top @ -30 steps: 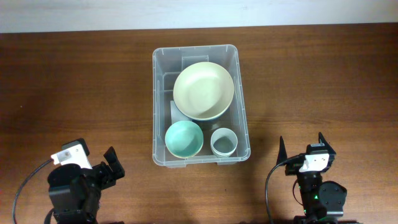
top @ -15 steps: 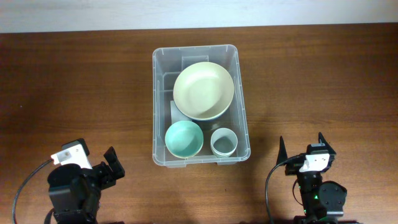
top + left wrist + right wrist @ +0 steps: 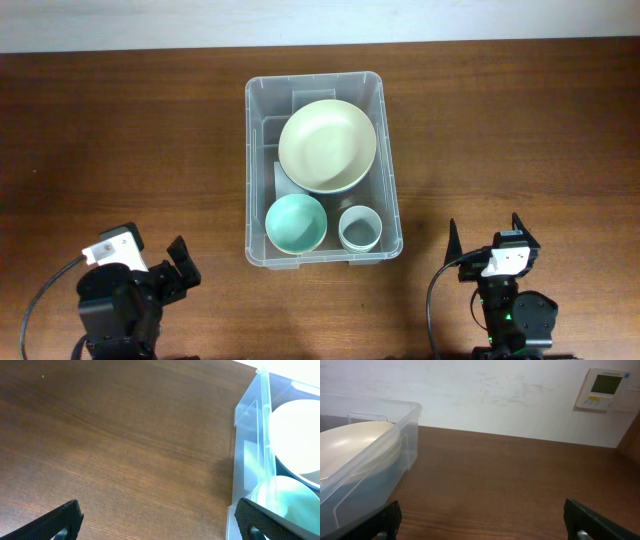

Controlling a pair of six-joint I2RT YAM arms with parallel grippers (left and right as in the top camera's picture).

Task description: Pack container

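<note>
The clear plastic container (image 3: 252, 170) stands in the middle of the table. Inside it are a large cream bowl (image 3: 327, 146), a small teal bowl (image 3: 295, 223) and a pale grey cup (image 3: 360, 229). My left gripper (image 3: 165, 262) is open and empty at the front left, well apart from the container. My right gripper (image 3: 487, 233) is open and empty at the front right. The left wrist view shows the container's corner (image 3: 250, 435) with the teal bowl (image 3: 282, 497) behind its wall. The right wrist view shows the container's wall (image 3: 375, 465) and the cream bowl (image 3: 350, 442).
The dark wooden table (image 3: 120, 140) extends on both sides of the container. A white wall (image 3: 495, 395) with a thermostat panel (image 3: 605, 389) stands behind the table's far edge.
</note>
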